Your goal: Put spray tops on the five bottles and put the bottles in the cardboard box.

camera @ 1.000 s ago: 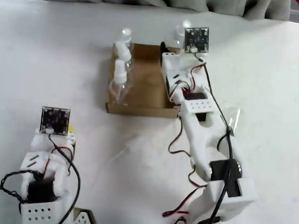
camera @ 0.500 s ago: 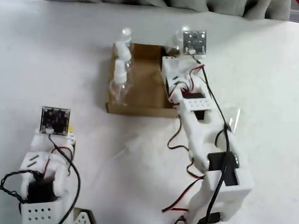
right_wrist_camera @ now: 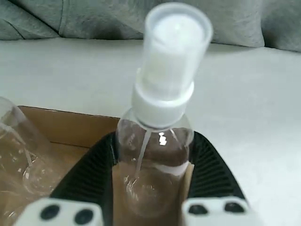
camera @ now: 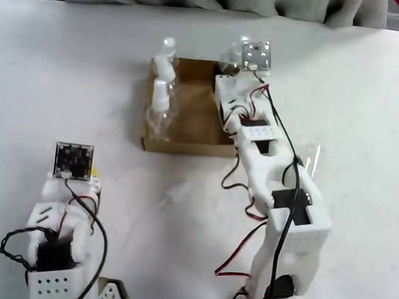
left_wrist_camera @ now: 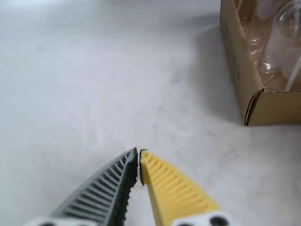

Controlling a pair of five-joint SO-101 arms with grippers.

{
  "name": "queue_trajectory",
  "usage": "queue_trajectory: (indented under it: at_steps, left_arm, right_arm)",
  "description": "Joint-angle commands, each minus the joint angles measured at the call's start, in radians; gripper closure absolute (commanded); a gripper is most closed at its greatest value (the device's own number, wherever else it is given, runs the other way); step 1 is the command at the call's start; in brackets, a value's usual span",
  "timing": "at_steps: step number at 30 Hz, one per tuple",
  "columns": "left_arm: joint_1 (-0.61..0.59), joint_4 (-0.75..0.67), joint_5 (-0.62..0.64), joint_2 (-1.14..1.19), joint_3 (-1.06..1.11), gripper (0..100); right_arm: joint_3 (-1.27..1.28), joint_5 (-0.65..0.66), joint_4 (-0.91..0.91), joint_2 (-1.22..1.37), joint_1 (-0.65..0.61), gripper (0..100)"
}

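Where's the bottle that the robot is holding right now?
The bottle is clamped in the right gripper, at the far right corner of the cardboard box, across from the three bottles along the box's left side.

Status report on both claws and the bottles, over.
Right claw shut on spray-topped bottle at far corner of cardboard box. Left claw shut, empty, above table. Three more bottles in box. Nothing blocking.

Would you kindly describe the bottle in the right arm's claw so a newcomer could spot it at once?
Find the cardboard box. At its far right corner is a clear bottle with a white spray top; unlike the bottles along the left wall, the right claw grips it.
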Motion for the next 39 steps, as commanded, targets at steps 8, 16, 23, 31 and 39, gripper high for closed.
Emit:
queue_trajectory:
  at_steps: [8,16,23,31,39]
  left_arm:
    - [-0.002,0.008,-0.012,-0.015,-0.002,98]
    - [-0.002,0.008,-0.012,-0.015,-0.002,98]
    - [-0.002,0.009,-0.012,-0.015,-0.002,98]
    - [-0.002,0.011,-0.012,-0.015,-0.002,98]
    - [-0.002,0.011,-0.012,-0.015,-0.002,98]
  right_arm:
    - [-0.034,0.014,-0.018,-0.008,0.012,98.2]
    - [-0.006,0.014,-0.018,-0.008,0.007,98.2]
    - [0.041,0.195,-0.024,-0.016,-0.022,98.2]
    - [0.043,0.193,-0.024,-0.01,-0.022,98.2]
    - [0.06,0.193,-0.019,-0.008,-0.015,98.2]
